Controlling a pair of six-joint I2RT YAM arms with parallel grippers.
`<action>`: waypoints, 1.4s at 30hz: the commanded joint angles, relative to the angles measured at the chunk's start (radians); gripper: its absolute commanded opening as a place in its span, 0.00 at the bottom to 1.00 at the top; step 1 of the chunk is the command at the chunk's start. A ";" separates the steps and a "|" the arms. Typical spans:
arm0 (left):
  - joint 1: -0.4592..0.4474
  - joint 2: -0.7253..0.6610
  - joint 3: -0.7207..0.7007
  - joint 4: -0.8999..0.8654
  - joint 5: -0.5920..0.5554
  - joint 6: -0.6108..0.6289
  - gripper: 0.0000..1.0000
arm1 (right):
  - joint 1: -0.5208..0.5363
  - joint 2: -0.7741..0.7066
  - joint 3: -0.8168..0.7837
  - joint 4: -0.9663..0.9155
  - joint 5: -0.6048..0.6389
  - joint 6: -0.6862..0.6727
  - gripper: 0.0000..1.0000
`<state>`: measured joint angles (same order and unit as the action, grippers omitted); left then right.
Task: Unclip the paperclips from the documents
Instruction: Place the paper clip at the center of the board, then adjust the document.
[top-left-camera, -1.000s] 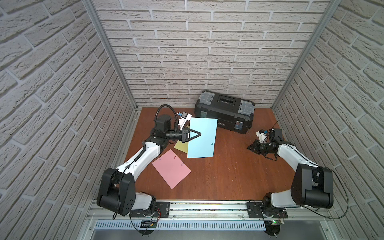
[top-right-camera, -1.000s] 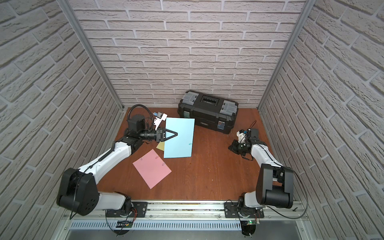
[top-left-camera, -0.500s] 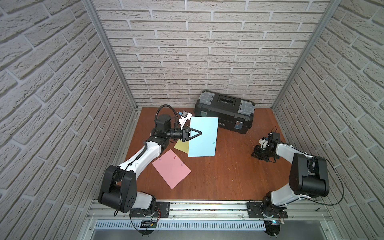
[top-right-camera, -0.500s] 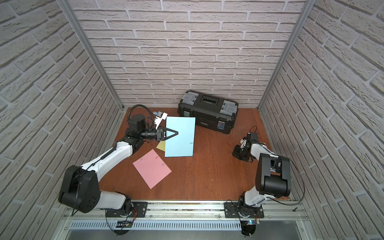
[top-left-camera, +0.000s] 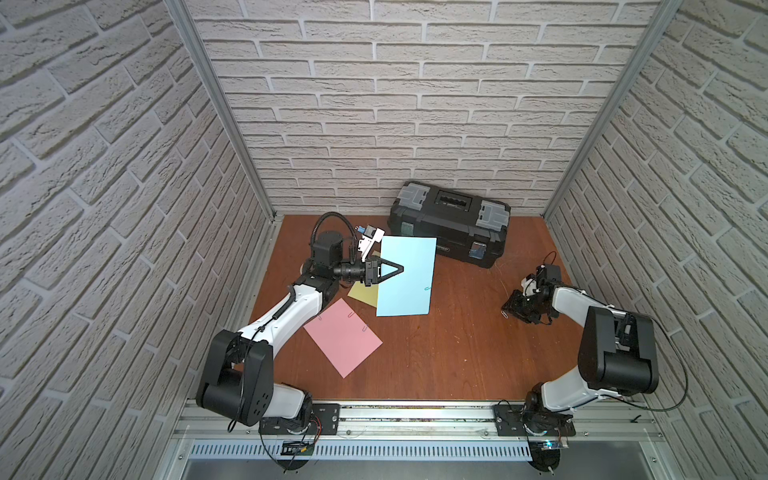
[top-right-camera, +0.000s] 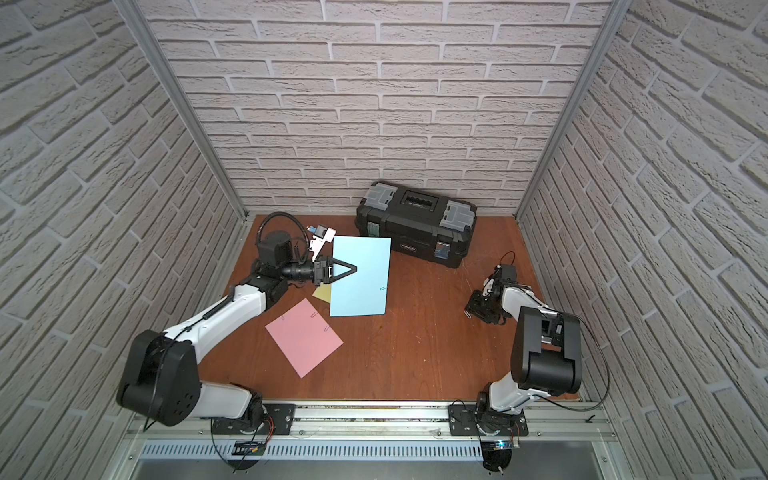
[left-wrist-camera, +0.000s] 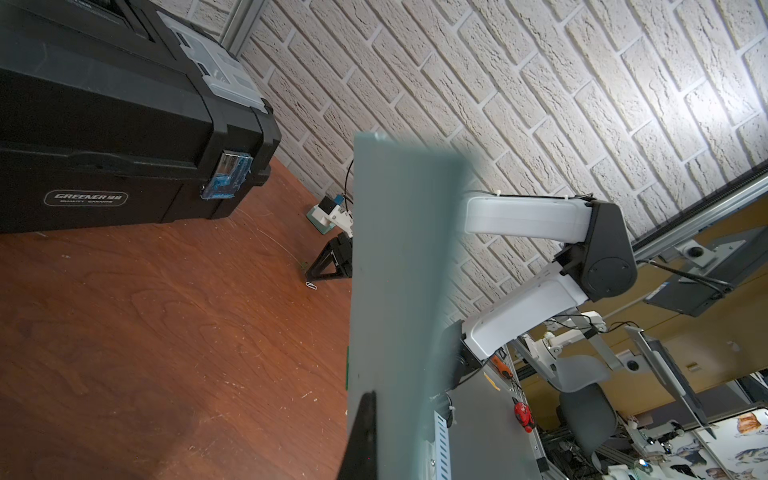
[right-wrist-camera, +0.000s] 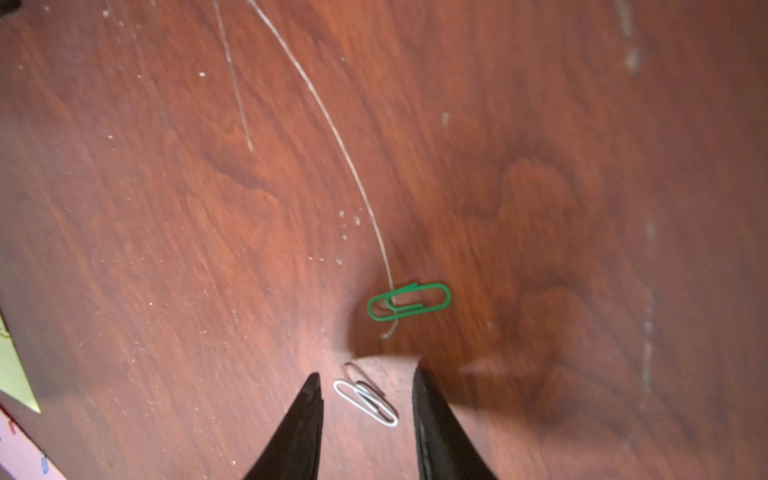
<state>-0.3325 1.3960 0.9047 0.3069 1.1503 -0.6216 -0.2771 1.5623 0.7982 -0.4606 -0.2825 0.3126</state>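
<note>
Left fingers (top-left-camera: 399, 269) pinched shut on the left part of the light blue sheet (top-left-camera: 409, 291), which is lifted off the counter (top-left-camera: 449, 353) just left of centre in both top views. A clipped green paperclip (top-left-camera: 427, 288) sits on the sheet's right edge. Right fingers (top-left-camera: 508, 306) at the right of the frame, down at the counter, parted part way, gripping nothing. In the right wrist view a silver paperclip (right-wrist-camera: 365, 401) lies flat on the wood between the two tips, and a loose green paperclip (right-wrist-camera: 409, 301) lies just beyond them, apart from the silver one. Yellow sheet (top-left-camera: 361, 293) mostly hidden under the blue one, only a corner showing. Pink sheet (top-left-camera: 343, 338) flat on the counter, lower left of centre, turned at an angle, small clips (top-left-camera: 351, 314) on its upper edges. Black toolbox (top-left-camera: 449, 222) at the back wall, upper centre.
</note>
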 joint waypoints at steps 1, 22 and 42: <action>-0.005 0.010 0.013 0.043 0.014 0.016 0.00 | -0.002 -0.050 -0.001 -0.053 0.040 -0.011 0.38; -0.024 0.023 0.018 0.118 0.013 0.022 0.00 | 0.423 -0.249 0.100 0.378 -0.628 -0.087 0.68; -0.060 0.036 0.081 0.117 0.039 0.037 0.00 | 0.541 -0.123 0.149 0.696 -0.812 -0.017 0.69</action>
<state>-0.3836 1.4208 0.9520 0.3714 1.1660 -0.6025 0.2554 1.4414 0.9314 0.0971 -1.0435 0.2504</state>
